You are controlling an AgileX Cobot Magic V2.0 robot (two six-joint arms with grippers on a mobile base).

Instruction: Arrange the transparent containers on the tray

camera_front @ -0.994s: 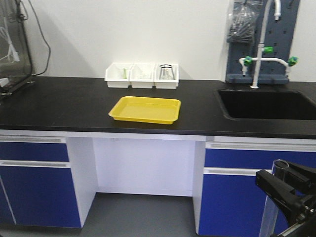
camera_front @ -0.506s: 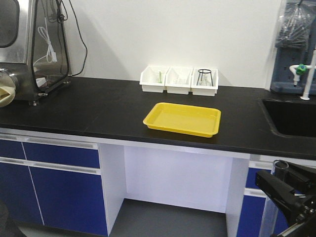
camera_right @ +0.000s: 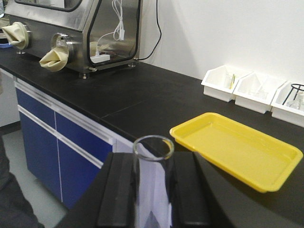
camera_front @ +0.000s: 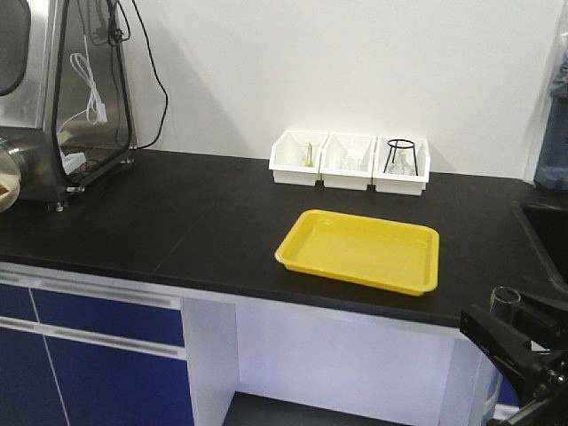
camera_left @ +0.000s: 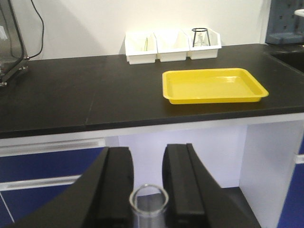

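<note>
Test tubes (camera_right: 152, 159) — clear, slim — gripped by left hand (camera_left: 147, 183), right hand (camera_right: 153, 194).

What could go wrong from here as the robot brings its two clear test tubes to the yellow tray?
1. The left gripper holds one slim clear test tube upright and the right gripper another clear tube, both low in front of the black countertop; a flat approach might knock them on its edge.
2. The shallow yellow plastic tray lies near that edge, and round tubes might roll once laid down.
</note>
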